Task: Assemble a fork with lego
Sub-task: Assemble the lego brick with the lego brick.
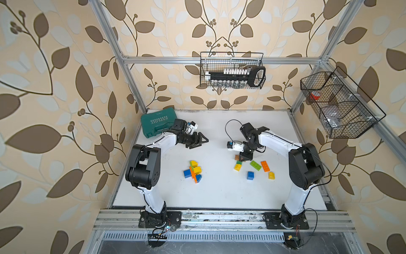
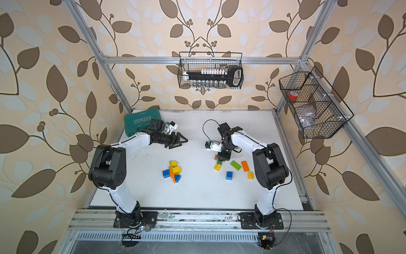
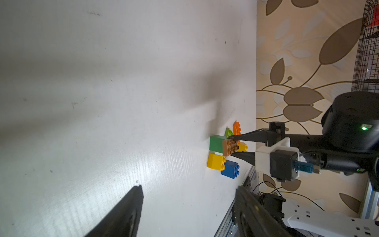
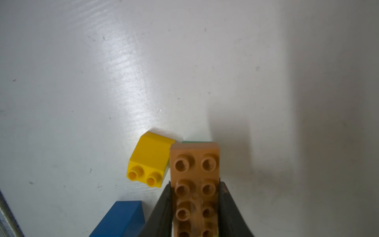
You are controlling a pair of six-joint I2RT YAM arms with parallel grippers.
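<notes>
Jaws of my right gripper [image 4: 195, 183] are pinching the brown brick [image 4: 194, 164] by its long sides, centre-right among loose lego [image 1: 255, 165], likely bound for the half-built fork [image 1: 193, 172] near-left, while my left gripper [image 1: 198, 143] is hanging open, empty, far-left.

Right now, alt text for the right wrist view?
The right pincer is shut on a brown brick, studs toward the camera, over a white table. A yellow brick lies beside it, a blue brick nearer the camera.

Identical left arm [image 1: 162, 140] and right arm [image 1: 272, 137]: white link shells, black drum-shaped joint housings, black screwed base plates [image 1: 175, 217]. Thin black cables [image 1: 225, 129] follow the links. On left gripper [image 3: 188, 188] and right gripper [image 3: 230, 144]: black tapered fingers [image 3: 252, 137], white camera bracket [image 3: 266, 153]; green indicator light [image 3: 364, 128].
</notes>
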